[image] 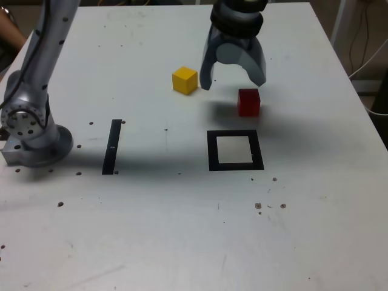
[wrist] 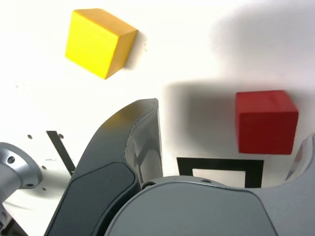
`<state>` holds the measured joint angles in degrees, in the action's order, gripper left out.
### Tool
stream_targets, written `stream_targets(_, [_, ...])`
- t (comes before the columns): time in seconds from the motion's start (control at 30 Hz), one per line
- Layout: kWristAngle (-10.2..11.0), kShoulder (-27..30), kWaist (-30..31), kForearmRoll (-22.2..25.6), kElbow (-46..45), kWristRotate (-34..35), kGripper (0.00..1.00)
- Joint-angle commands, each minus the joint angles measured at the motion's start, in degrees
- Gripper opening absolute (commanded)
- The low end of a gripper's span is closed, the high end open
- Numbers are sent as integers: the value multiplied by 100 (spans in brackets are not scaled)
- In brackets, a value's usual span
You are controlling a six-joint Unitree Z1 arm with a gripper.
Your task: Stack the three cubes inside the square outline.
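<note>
**Observer:** Where do things stand with the stack?

**Operator:** Nothing is stacked that I can see. The square outline [image: 236, 150] is bare: white centre showing, no cube on it. I'll place everything from that frame. The red cube [image: 248, 102] sits on the table [image: 182, 230] just beyond the outline's far edge, near its corner on the exterior view's right, close but not touching it. The yellow cube [image: 185, 80] is farther back and toward the exterior view's left, well apart from the frame.

**Observer:** And the green one?

**Operator:** I can't find it in either view. It may be out of frame or hidden; I won't guess which.

**Observer:** What is the gripper doing?

**Operator:** My gripper [image: 233, 80] hangs beyond the outline's far edge with its jaws spread wide and nothing between them. In the exterior view it sits between the two cubes, one finger near the yellow, the other just behind the red. The wrist view agrees: red cube [wrist: 266, 121] off one side, yellow cube [wrist: 100, 42] off the other, the outline [wrist: 220, 171] peeking past the gripper body.

**Observer:** So what's left?

**Operator:** By my reading, all of it: a first cube into the frame, two more on top. The red looks the handiest first pick, being nearest the frame.

**Observer:** That black strip [image: 112, 146]?

**Operator:** Well off toward the exterior view's left of the outline, near the arm's base [image: 30, 136]. Not the target.
</note>
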<state>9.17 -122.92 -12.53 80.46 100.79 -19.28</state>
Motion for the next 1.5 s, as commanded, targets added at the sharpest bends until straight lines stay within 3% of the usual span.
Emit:
stream_targets(0.0, [-15,-138,-4,19,110,-13,99])
stream_targets(0.43, [-371,-686,28,207,644,-94,90])
stream_targets(0.8, [-304,-710,116,219,751,-68,83])
stream_targets(1.2, [-431,-812,121,-47,648,-32,78])
stream_targets(1.47, [-391,-842,108,-101,648,37,64])
